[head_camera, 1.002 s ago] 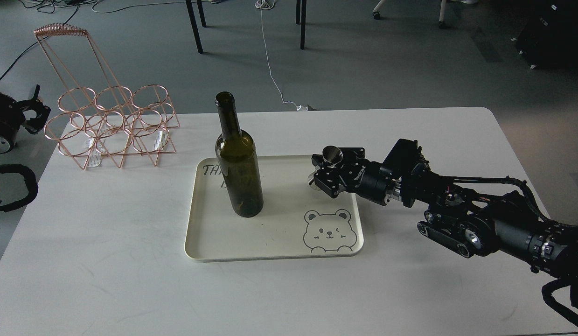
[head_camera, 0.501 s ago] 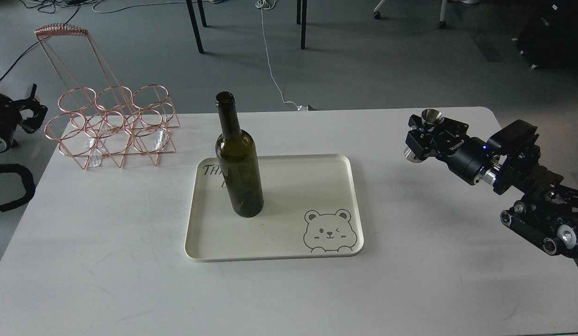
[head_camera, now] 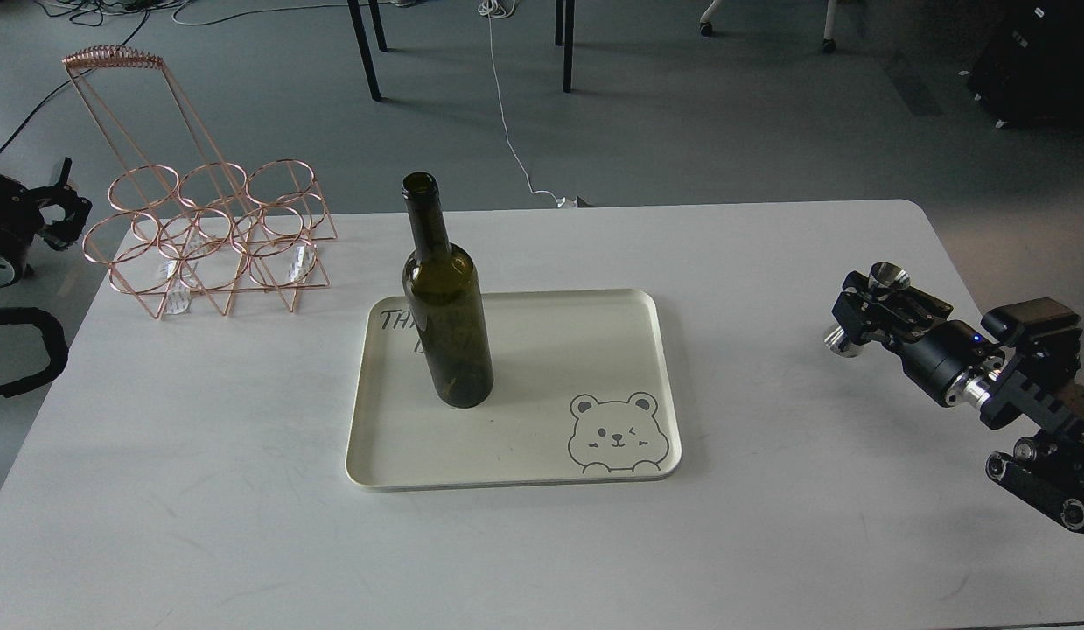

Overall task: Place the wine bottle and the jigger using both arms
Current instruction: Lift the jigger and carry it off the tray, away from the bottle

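Observation:
The wine bottle (head_camera: 445, 306) is dark olive-green and stands upright on the cream tray (head_camera: 542, 350), in its left half. My right gripper (head_camera: 861, 313) is over the table's right side, well right of the tray, shut on the silver jigger (head_camera: 885, 281); the jigger's upper cup shows above the fingers and its lower cup below them. My left gripper (head_camera: 56, 214) is off the table's left edge, small and dark, far from the bottle.
A copper wire bottle rack (head_camera: 200, 232) stands at the table's back left. The tray has a bear drawing (head_camera: 613, 433) at its front right corner. The white table (head_camera: 244, 525) ends close to my right arm. Chair legs and cables lie on the floor behind.
My right gripper has carried the jigger off the tray's right part to the right, over the table's right side, and drawn back toward me. The bottle and left arm have not moved.

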{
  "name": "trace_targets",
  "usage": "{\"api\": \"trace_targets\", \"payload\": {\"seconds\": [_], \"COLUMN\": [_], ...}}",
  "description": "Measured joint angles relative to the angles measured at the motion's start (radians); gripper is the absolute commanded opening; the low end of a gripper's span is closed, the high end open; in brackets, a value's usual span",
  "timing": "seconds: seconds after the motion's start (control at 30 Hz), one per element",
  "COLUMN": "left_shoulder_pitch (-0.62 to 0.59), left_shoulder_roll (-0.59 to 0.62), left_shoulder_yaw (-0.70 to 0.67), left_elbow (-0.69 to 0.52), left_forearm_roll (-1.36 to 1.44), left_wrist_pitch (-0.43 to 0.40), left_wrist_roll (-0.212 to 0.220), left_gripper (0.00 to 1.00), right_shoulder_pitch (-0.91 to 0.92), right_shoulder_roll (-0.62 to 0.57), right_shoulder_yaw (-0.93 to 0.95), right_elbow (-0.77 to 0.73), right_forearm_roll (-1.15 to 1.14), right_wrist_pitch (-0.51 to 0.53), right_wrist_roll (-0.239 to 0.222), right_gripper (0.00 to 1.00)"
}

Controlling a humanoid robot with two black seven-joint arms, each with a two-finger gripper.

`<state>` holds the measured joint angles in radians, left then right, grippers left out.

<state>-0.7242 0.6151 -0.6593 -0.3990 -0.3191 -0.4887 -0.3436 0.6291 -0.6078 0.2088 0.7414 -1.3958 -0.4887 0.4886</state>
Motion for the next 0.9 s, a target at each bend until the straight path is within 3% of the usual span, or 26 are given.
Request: {"api": "trace_targets", "payload": {"seconds": [0.9], "left_shoulder_pitch": [0.000], "left_shoulder_roll": [0.003], "left_shoulder_yaw": [0.002], "left_elbow": [0.000], "left_forearm_roll": [0.000], "left_wrist_pitch": [0.000], "left_wrist_roll": [0.000], "left_gripper": [0.98], "right_shoulder_pitch": [-0.052], "right_shoulder_roll": [0.031], "right_shoulder_yaw": [-0.015], "right_elbow": [-0.039], "right_forearm_roll": [0.001], "right_wrist_pitch": [0.000], "right_wrist_roll": [0.000], "right_gripper": [0.25]}}
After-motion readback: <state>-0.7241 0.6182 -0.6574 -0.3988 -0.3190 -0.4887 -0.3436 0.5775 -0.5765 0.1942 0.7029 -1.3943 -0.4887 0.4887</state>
